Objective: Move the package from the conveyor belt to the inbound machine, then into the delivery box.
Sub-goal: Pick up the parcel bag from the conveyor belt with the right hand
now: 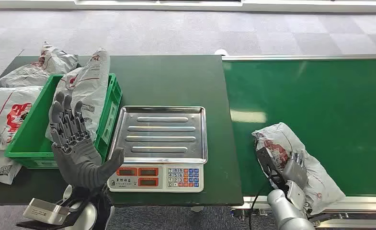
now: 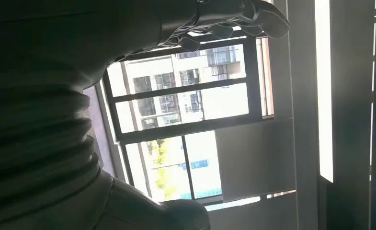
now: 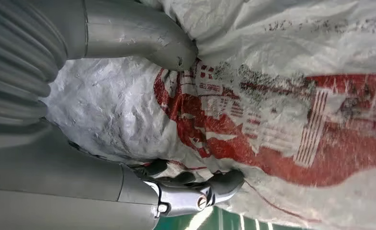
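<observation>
While its thumb point(image 3: 174, 52) and fingers point(image 3: 222, 184) press into the crumpled plastic, the right hand point(image 1: 291, 175) grasps the package point(image 1: 298, 158) — a white bag with red print, lying on the green belt point(image 1: 329, 105) right of the scale point(image 1: 163, 146). Left of the scale, the left hand point(image 1: 75, 143) is raised and released, fingers spread, before the green box point(image 1: 30, 139) holding another bag point(image 1: 87, 84).

Package point(image 1: 315, 172): crumpled white plastic mailer bag with red print, lying on the green conveyor belt point(image 1: 329, 105) near its front edge, toward its left end. Right hand point(image 1: 291, 172) grips it, thumb point(image 3: 142, 40) and fingers point(image 3: 210, 187) pressed into the wrinkled film.
</observation>
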Controlling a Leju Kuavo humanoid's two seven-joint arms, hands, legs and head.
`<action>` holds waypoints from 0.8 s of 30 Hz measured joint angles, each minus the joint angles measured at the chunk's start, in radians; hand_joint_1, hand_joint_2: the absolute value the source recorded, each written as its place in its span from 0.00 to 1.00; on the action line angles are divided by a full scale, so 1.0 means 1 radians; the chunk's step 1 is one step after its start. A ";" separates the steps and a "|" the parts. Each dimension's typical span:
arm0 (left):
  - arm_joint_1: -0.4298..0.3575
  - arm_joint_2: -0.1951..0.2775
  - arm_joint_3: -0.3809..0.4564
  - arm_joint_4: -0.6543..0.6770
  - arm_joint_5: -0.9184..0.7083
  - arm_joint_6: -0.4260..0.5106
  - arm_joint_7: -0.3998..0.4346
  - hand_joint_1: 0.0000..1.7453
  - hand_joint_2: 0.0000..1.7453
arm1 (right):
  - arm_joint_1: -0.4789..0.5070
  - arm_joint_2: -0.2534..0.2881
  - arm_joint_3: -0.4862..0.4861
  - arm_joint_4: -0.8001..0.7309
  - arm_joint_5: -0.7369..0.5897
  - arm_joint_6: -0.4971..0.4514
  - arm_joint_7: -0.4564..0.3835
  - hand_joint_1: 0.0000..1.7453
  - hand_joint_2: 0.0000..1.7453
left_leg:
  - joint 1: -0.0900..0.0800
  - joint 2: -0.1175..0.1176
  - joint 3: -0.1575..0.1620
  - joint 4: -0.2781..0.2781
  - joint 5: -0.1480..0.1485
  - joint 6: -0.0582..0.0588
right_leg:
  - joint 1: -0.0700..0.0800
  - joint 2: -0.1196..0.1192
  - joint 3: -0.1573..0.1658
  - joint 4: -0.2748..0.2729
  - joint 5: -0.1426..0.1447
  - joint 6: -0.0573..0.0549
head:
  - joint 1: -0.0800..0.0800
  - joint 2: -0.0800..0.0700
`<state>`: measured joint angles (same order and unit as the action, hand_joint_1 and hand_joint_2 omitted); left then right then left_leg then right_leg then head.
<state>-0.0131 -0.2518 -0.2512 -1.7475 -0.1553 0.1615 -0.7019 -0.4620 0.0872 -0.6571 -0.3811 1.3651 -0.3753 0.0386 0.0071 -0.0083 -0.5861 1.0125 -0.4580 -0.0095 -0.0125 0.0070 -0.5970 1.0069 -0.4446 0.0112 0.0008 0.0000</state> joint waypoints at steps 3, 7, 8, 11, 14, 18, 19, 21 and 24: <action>-0.005 -0.003 0.003 0.004 -0.002 -0.003 0.000 0.00 1.00 | -0.007 -0.007 0.014 0.008 0.007 0.024 0.022 1.00 1.00 | 0.001 0.000 0.005 0.000 -0.002 0.002 | 0.000 0.000 0.005 -0.001 -0.003 0.002 | 0.000 0.000; -0.006 -0.009 0.006 0.007 -0.006 -0.006 0.000 0.00 1.00 | -0.009 -0.014 0.031 0.014 0.008 0.020 0.015 1.00 1.00 | 0.001 -0.002 0.008 0.000 -0.002 0.005 | -0.001 -0.001 0.010 -0.002 -0.003 0.005 | 0.000 0.000; -0.006 -0.010 0.007 0.007 -0.007 -0.006 0.000 0.00 1.00 | -0.010 -0.015 0.033 0.014 0.009 0.019 0.013 1.00 1.00 | 0.001 -0.002 0.008 0.001 -0.001 0.005 | -0.002 -0.001 0.011 -0.002 -0.002 0.005 | 0.000 0.000; -0.006 -0.014 0.011 0.007 -0.008 -0.009 0.000 0.00 1.00 | -0.012 -0.017 0.043 0.014 0.022 0.021 0.012 1.00 1.00 | 0.001 -0.002 0.008 0.001 -0.001 0.005 | -0.001 -0.001 0.012 -0.002 -0.001 0.006 | 0.000 0.000; -0.007 -0.016 0.014 0.007 -0.012 -0.016 0.001 0.00 1.00 | -0.013 -0.019 0.065 0.013 0.046 0.026 0.008 1.00 1.00 | 0.001 -0.002 0.008 0.001 -0.001 0.005 | -0.001 -0.001 0.012 -0.003 -0.001 0.006 | 0.000 0.000; -0.008 -0.019 0.021 0.007 -0.021 -0.020 0.002 0.00 1.00 | -0.013 -0.019 0.097 0.013 0.063 0.024 -0.018 1.00 1.00 | 0.001 -0.001 0.008 0.001 -0.002 0.005 | -0.001 -0.001 0.012 -0.003 -0.001 0.006 | 0.000 0.000; -0.008 -0.019 0.022 0.007 -0.023 -0.020 0.002 0.00 1.00 | -0.012 -0.018 0.104 0.013 0.065 0.018 -0.023 1.00 1.00 | 0.001 -0.001 0.008 0.001 -0.002 0.005 | -0.001 -0.001 0.012 -0.003 -0.001 0.006 | 0.000 0.000; -0.008 -0.019 0.023 0.006 -0.025 -0.020 0.002 0.00 1.00 | -0.011 -0.018 0.117 0.010 0.067 0.004 -0.032 1.00 1.00 | 0.001 -0.001 0.008 0.001 -0.002 0.005 | -0.001 -0.001 0.012 -0.003 -0.001 0.006 | 0.000 0.000; -0.007 -0.020 0.026 0.004 -0.027 -0.020 0.002 0.00 1.00 | -0.007 -0.015 0.130 0.002 0.055 -0.008 -0.065 1.00 1.00 | 0.001 -0.001 0.007 0.001 -0.002 0.005 | -0.001 -0.001 0.011 -0.003 -0.001 0.006 | 0.000 0.000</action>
<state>-0.0202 -0.2714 -0.2254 -1.7434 -0.1827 0.1419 -0.7000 -0.4691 0.0722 -0.5274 -0.3792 1.4204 -0.3829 -0.0260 0.0079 -0.0096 -0.5786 1.0136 -0.4598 -0.0044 -0.0138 0.0062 -0.5856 1.0042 -0.4459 0.0169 0.0008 0.0000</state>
